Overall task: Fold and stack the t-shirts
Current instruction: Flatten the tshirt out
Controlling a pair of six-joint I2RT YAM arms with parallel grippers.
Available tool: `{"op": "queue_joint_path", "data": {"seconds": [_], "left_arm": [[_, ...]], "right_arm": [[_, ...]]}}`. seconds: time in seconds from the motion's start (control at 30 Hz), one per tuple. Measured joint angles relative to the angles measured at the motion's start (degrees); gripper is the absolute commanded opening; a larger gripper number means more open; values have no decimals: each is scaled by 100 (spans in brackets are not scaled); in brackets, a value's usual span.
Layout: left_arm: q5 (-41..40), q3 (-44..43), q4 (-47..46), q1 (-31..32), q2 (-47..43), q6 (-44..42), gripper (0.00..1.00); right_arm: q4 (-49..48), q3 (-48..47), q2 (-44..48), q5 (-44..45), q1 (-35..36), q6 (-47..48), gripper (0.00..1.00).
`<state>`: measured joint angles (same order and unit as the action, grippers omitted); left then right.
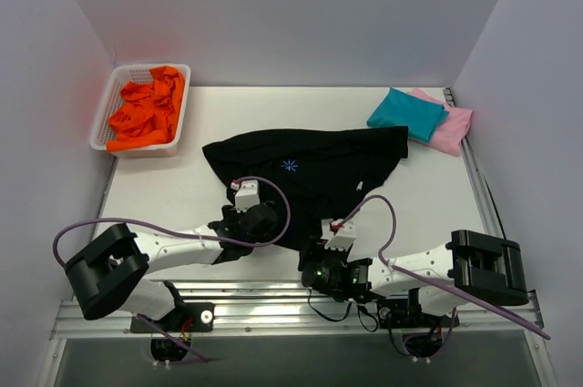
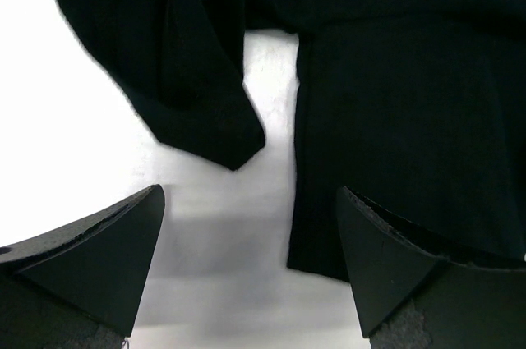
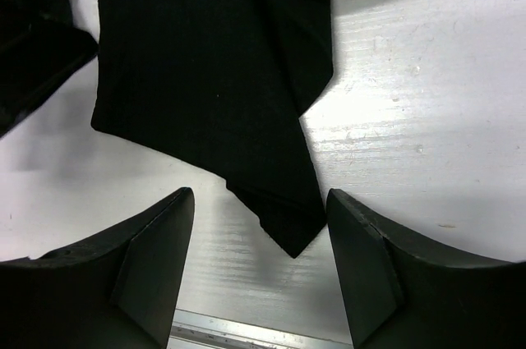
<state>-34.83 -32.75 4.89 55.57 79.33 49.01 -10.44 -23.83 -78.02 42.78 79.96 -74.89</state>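
Observation:
The black t-shirt [image 1: 314,164] lies crumpled mid-table, its pale-blue starburst mark [image 1: 290,166] facing up. A folded teal t-shirt [image 1: 406,114] rests on a pink one [image 1: 453,131] at the back right. My left gripper [image 1: 260,223] is open and empty at the shirt's near-left edge. In the left wrist view [image 2: 249,193] a hem edge [image 2: 394,119] lies by the right finger and a loose flap [image 2: 189,78] is ahead. My right gripper [image 1: 321,266] is open at the near edge. In the right wrist view [image 3: 260,193] a pointed corner of black cloth [image 3: 279,209] lies between the fingers, ungripped.
A white basket [image 1: 104,112] with orange cloth [image 1: 146,109] stands at the back left. The white table [image 1: 173,191] meets a metal rail [image 1: 273,310] along the near edge, which also shows in the right wrist view [image 3: 246,334]. White walls enclose the workspace.

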Motion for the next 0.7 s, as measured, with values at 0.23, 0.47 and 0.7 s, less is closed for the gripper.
{"op": "queue_joint_path", "data": {"seconds": [0.23,0.47,0.7], "left_arm": [[-273,-730,98,-232,758,153,94],[-334,-1023,136,-474,1257,157,100],[-332,-1047,160,-505,1276,210,57]], "right_arm": [[-92,105,74,33,0,-24,60],[-59,282,310,35,-4,-52,59],[15,446,531,52,-22,-59,58]]}}
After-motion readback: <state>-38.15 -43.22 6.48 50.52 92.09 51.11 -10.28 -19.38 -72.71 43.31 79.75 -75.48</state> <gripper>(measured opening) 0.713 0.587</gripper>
